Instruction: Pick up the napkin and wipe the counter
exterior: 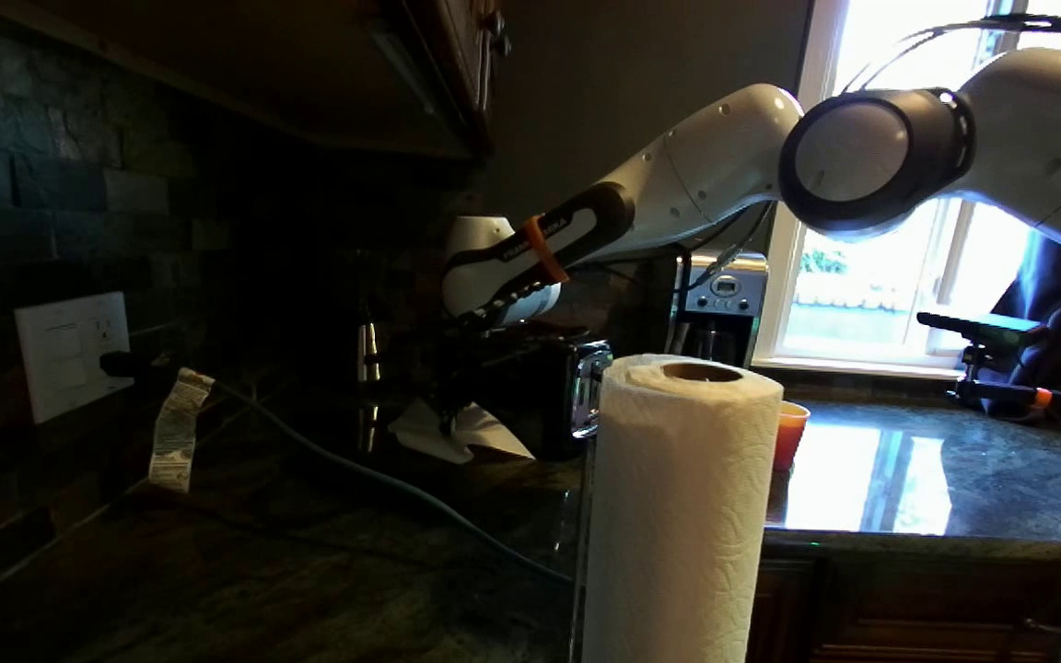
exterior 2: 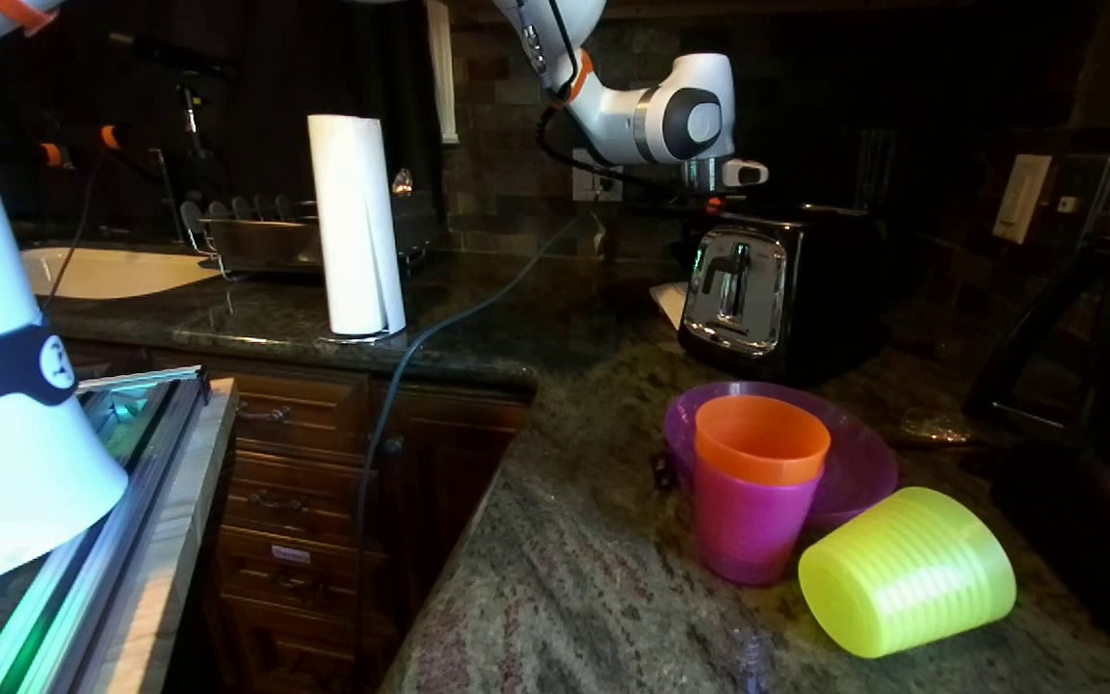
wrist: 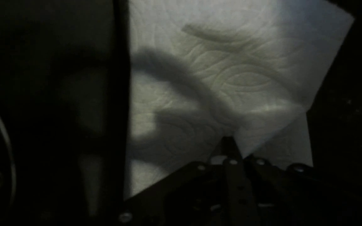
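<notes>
The napkin is a white embossed paper sheet (wrist: 247,78) that fills the middle of the wrist view. It lies partly folded on the dark stone counter (exterior: 355,571), close beside the black toaster. In an exterior view the napkin (exterior: 489,431) creases up around the fingertips. A small white piece of it (exterior 2: 669,303) shows past the toaster in an exterior view. My gripper (wrist: 228,139) points down with its fingers together, and the paper is pinched at the tips. The gripper also shows, very dark, in an exterior view (exterior: 447,424). The toaster hides it in an exterior view.
The black toaster (exterior 2: 736,280) stands right beside the gripper. A paper towel roll (exterior: 682,516) stands upright on the counter. A cable (exterior: 402,488) runs across the counter from the wall outlet. Stacked cups (exterior 2: 757,501), a purple bowl (exterior 2: 863,463) and a tipped yellow cup (exterior 2: 907,573) lie in front of the toaster.
</notes>
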Robot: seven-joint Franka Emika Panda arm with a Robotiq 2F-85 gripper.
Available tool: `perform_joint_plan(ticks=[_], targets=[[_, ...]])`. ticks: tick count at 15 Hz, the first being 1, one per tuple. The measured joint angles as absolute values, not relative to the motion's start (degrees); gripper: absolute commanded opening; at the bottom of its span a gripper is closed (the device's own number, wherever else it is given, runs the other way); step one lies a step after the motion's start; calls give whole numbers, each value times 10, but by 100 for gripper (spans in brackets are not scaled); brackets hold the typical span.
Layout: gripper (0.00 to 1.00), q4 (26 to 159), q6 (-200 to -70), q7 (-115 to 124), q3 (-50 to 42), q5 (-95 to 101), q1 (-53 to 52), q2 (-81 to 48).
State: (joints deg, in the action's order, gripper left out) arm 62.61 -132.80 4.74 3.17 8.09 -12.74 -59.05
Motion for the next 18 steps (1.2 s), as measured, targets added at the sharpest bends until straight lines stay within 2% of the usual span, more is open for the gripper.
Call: perform_joint_plan(ticks=[8,18], targets=[[0,567,-1328,-23,39,84,-141,-632],[0,554,-1299,-180,140,68,-118,-654]])
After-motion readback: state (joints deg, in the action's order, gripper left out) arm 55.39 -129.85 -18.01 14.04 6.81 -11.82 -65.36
